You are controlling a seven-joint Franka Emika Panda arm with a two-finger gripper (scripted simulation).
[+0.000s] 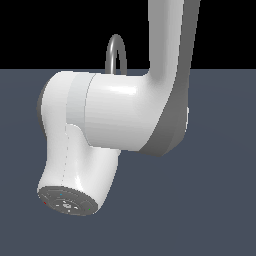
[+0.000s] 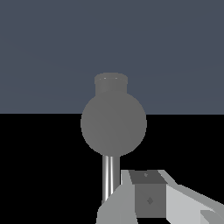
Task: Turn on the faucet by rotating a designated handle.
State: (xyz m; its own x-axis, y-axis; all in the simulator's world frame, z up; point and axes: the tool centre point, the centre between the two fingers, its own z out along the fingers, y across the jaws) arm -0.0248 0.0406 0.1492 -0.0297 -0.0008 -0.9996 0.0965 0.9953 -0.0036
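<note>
The faucet [image 1: 116, 51] shows in the exterior view only as the top of its grey arched spout, rising just above the large white robot arm [image 1: 120, 115] that fills the middle of that view and hides everything lower on the fixture. The arch stands upright, its crown against the black background above the line where the dark blue-grey surface [image 1: 220, 200] ends. Open surface lies to the exterior view's left and right of the arm, with nothing else standing on it. In the wrist view the faucet [image 2: 113, 123] is seen end-on: a round grey mass with a short cylindrical stub at one side and a thin, light, rod-like piece [image 2: 109, 178] running out from the opposite side, its long axis in line with the stub. Whether that rod is the handle or a leg of the spout cannot be told. A pale, angular part of the tool [image 2: 151, 199] sits just beside the rod's far end; contact cannot be confirmed. How wide the tool stands apart, and whether it has hold of anything, cannot be told from either view.
</note>
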